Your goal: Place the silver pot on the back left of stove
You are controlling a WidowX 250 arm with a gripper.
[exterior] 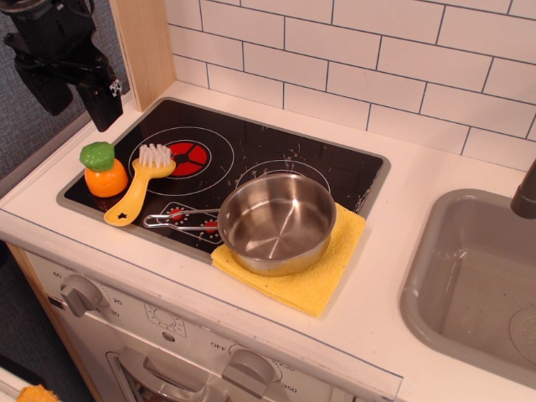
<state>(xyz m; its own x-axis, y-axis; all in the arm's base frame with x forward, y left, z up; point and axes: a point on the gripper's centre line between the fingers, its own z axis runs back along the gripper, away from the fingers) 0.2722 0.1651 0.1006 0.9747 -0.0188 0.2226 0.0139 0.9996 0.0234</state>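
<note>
The silver pot (pixel 276 222) stands upright and empty at the front right of the black stove (pixel 335 172), partly over the right burner (pixel 280 167) and resting on a yellow cloth (pixel 306 280). Its wire-loop handle (pixel 177 220) points left over the red control dots. My gripper (pixel 75 94) hangs high at the upper left, above the stove's back left corner and well apart from the pot. Its two black fingers look spread and hold nothing.
A yellow brush with white bristles (pixel 138 188) lies across the left burner (pixel 186 157). An orange toy vegetable with a green top (pixel 103 172) stands at the stove's left edge. A grey sink (pixel 477 285) and a dark faucet (pixel 526 193) are at the right. A wooden post (pixel 146 46) stands behind the gripper.
</note>
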